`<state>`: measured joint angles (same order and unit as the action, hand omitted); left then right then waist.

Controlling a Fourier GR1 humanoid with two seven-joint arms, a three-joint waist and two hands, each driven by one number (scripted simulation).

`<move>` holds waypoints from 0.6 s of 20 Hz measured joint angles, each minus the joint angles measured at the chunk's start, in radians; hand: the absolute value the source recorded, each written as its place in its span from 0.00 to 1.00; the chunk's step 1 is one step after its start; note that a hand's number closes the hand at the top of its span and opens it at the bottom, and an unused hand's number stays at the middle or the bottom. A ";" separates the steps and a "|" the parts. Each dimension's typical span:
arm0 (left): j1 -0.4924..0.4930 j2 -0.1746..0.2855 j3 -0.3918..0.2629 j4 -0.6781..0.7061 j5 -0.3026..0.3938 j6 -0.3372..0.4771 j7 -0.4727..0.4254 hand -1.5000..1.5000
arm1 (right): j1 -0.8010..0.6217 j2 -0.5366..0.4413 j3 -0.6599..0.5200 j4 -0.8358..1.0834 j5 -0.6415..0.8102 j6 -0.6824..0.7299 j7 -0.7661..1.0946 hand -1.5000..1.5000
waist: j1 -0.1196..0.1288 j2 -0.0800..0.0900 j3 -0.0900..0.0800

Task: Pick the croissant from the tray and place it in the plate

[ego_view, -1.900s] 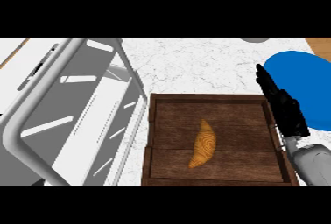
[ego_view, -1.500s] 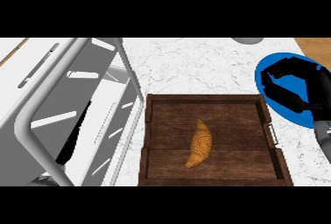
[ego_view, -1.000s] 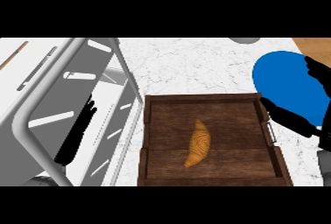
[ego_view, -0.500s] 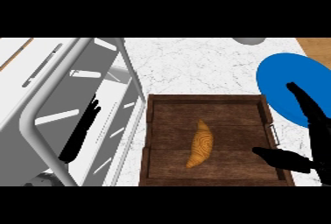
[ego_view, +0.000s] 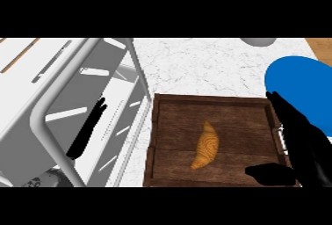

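- Since half a second ago, our right hand point(ego_view: 310, 149) has sunk a little toward the tray's near right corner; the croissant has not shifted.
- We see the croissant point(ego_view: 205, 146) lying flat about mid-tray, its length running away from us, with nothing touching it.
- The tray point(ego_view: 175, 127) is dark wood and sits on the counter point(ego_view: 207, 66).
- Our right hand hangs over the tray's right rim, fingers straight and pointing away, thumb spread left above the near right corner. It is apart, holding nothing, and clear of the croissant.
- The plate point(ego_view: 299, 85) is blue and lies just beyond the tray's far right corner, partly covered by our fingers.
- Our left hand point(ego_view: 88, 129) shows as a dark shape at the rack point(ego_view: 139, 66), fingers straight and up, holding nothing.
- A grey object point(ego_view: 259, 41) is cut off at the top edge.
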<state>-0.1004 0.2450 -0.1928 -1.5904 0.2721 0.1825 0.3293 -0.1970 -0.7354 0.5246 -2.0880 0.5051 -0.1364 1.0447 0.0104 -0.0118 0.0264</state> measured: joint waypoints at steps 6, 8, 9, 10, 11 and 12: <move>-0.010 0.001 -0.009 0.014 0.009 -0.002 -0.011 0.50 | -0.081 0.102 0.081 0.071 0.080 0.064 0.068 0.00 | 0.008 0.000 0.003; -0.009 0.000 -0.005 0.017 0.020 -0.007 -0.017 0.50 | -0.088 0.142 0.105 0.098 0.101 0.080 0.083 0.00 | 0.007 0.000 0.004; -0.008 0.001 -0.006 0.019 0.022 -0.007 -0.021 0.50 | -0.090 0.163 0.112 0.117 0.106 0.085 0.086 0.00 | 0.007 0.000 0.004; -0.007 0.001 -0.005 0.016 0.024 -0.005 -0.015 0.50 | -0.088 0.185 0.120 0.134 0.112 0.088 0.088 0.00 | 0.006 0.001 0.004; -0.006 0.002 -0.005 0.017 0.026 -0.007 -0.015 0.50 | -0.087 0.211 0.133 0.147 0.121 0.092 0.093 0.00 | 0.004 0.000 0.004; -0.005 0.002 -0.005 0.016 0.027 -0.009 -0.016 0.50 | -0.084 0.234 0.145 0.157 0.131 0.095 0.097 0.00 | 0.004 0.000 0.004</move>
<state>-0.1054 0.2474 -0.1980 -1.5740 0.2986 0.1736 0.3129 -0.2806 -0.5019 0.6696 -1.9307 0.6362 -0.0412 1.1417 0.0142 -0.0117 0.0304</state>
